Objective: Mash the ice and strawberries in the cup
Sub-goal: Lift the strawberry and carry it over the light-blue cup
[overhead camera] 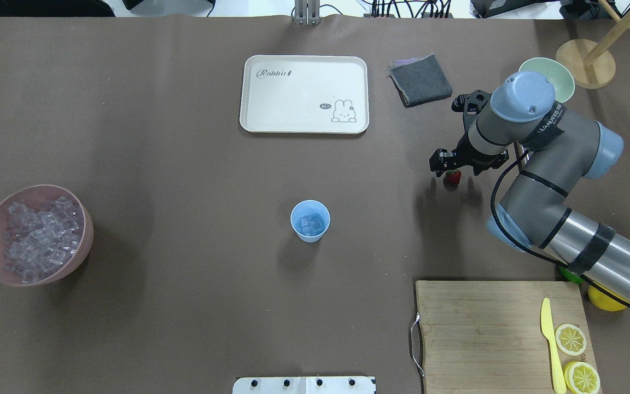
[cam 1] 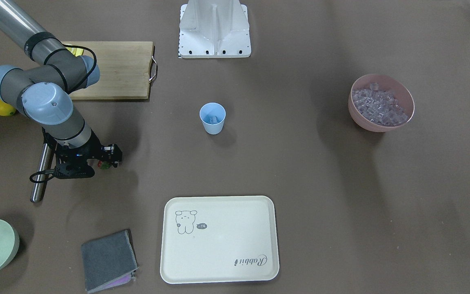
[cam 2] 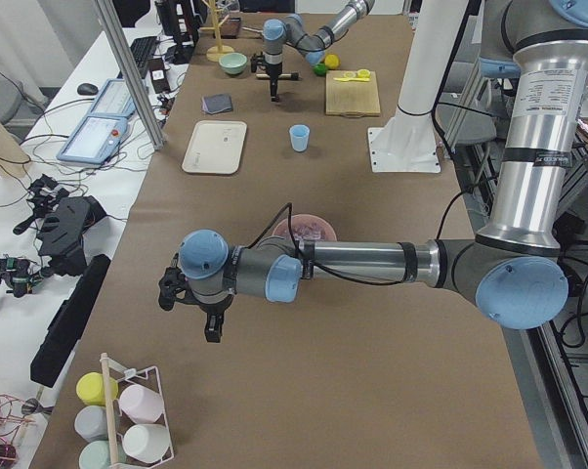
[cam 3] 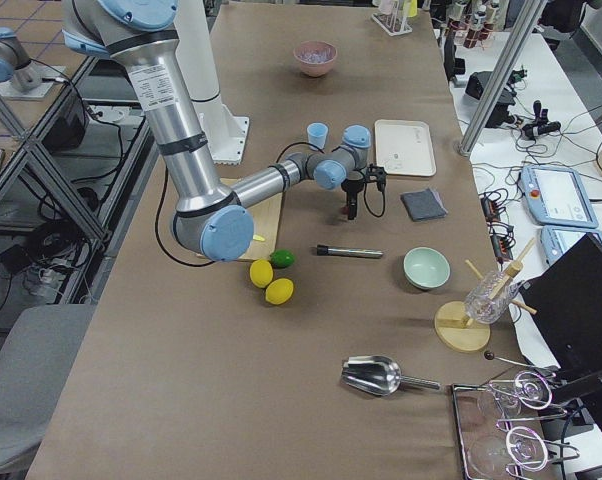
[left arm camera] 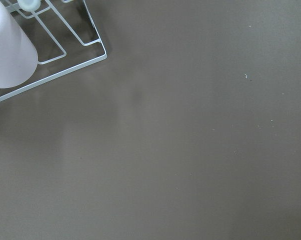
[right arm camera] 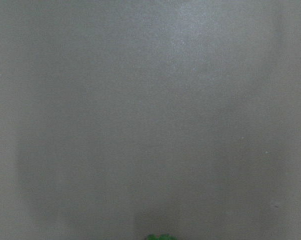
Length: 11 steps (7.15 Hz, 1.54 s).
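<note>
One strawberry [overhead camera: 452,177] sits directly beneath the right jaws, low over the surface [overhead camera: 184,164] and well apart from the cup [overhead camera: 310,220]. Red flesh shows in the overhead view and green leaves at the bottom edge of the right wrist view. Its long axis cannot be read.

The cup stands upright, mouth up, and holds a few ice cubes [overhead camera: 311,223]. The pink bowl [overhead camera: 77,261], toward the robot's left, is heaped with an ice pile [overhead camera: 39,235].

Right jaws — spread wide and just starting to close. Left jaws hang above the surface — state cannot be told.
</note>
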Tool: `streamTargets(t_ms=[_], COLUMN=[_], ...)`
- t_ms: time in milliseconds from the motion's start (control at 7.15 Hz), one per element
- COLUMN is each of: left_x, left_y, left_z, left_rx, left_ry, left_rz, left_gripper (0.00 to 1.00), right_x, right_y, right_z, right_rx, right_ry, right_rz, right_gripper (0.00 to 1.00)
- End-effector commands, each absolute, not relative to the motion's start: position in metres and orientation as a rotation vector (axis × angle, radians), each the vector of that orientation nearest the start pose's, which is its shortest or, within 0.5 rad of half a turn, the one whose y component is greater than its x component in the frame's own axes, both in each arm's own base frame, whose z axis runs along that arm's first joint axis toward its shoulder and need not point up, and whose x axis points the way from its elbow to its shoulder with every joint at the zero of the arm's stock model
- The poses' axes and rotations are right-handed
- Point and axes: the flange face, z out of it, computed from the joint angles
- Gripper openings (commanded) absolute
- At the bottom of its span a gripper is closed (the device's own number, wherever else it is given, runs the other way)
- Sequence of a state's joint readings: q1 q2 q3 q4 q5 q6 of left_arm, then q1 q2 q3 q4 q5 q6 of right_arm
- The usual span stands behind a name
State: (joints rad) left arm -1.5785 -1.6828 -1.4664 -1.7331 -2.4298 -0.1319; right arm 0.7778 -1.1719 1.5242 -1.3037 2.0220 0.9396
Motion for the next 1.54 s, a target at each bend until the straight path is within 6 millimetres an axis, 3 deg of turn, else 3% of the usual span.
streamTargets(t_ms=[0, 140, 280, 559, 839, 979, 1258, 1398], left_x=[-0.062, -0.064, -0.065, -0.065, -0.065, -0.065, -0.065, -0.065], left_y=[-0.549, -0.548, -0.548, -0.548, -0.548, -0.548, -0.548, -0.548], left_z=[0.628, 0.628, 0.628, 0.628, 0.628, 0.628, 0.629, 0.627], left_rx=[0.108, 0.108, 0.111, 0.111, 0.111, 0.111, 0.107, 0.11], left_ry=[0.865, 0.865, 0.865, 0.865, 0.865, 0.865, 0.865, 0.865], left_rz=[-0.055, -0.059, -0.061, -0.061, -0.061, -0.061, -0.064, -0.063], left_gripper=[0.98, 0.98, 0.98, 0.98, 0.98, 0.98, 0.98, 0.98], right_x=[-0.415, -0.416, -0.416, -0.416, -0.408, -0.411, -0.389, -0.399], right_y=[-0.53, -0.529, -0.529, -0.535, -0.535, -0.536, -0.506, -0.488], right_z=[0.433, 0.431, 0.429, 0.408, 0.373, 0.344, 0.272, 0.258], right_rx=[0.059, 0.059, 0.061, 0.068, 0.053, 0.041, 0.016, 0.0], right_ry=[-0.747, -0.75, -0.753, -0.775, -0.798, -0.816, -0.816, -0.822], right_rz=[0.001, 0.0, 0.001, 0.018, 0.06, 0.109, 0.133, 0.126], right_gripper=[0.38, 0.26, 0.24, 0.23, 0.24, 0.25, 0.25, 0.25])
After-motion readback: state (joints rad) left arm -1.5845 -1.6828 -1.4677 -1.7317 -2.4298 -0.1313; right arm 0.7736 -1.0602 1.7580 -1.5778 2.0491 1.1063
